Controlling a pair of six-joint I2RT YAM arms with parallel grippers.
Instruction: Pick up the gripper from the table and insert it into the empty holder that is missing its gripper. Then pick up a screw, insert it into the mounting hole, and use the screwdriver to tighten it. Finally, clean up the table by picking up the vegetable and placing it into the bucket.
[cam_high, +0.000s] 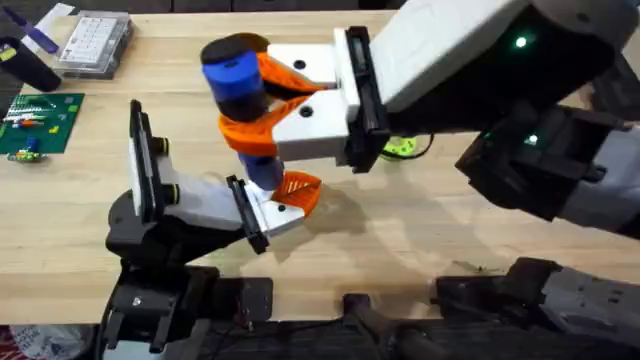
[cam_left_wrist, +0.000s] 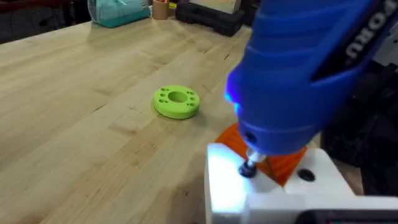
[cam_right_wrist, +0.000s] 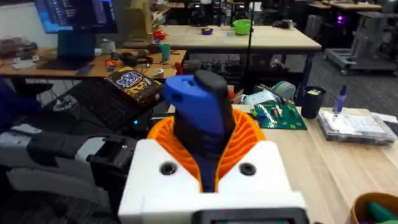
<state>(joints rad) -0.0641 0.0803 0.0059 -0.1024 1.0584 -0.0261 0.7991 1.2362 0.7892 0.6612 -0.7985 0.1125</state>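
The screw-tightening step appears to be in hand; the screwdriver (cam_high: 240, 85) is held upright by the right tool (cam_high: 285, 105), whose orange pads are clamped around its blue body, and its thin bit is set down over the holder (cam_high: 200, 200) near the middle of the desk (cam_high: 430, 230); the gripper (cam_high: 300, 190), with its orange lattice face, is already seated at the holder's head. In the left wrist view the bit tip is seen resting on a small dark screw (cam_left_wrist: 247, 168) in the white base piece, lit by the screwdriver's own lamp; this contact is hidden from the overhead camera by the blue body. The next move is judged to call for steady downward pressure with the bit kept in line with the screw, since any tilt could let it slip out of the head. The left tool can be seen beneath the screwdriver. The bucket (cam_right_wrist: 376, 208) is caught at the edge of the right wrist view, with something green inside it; the lime-green disc (cam_left_wrist: 176, 102) lies well apart from the holder.
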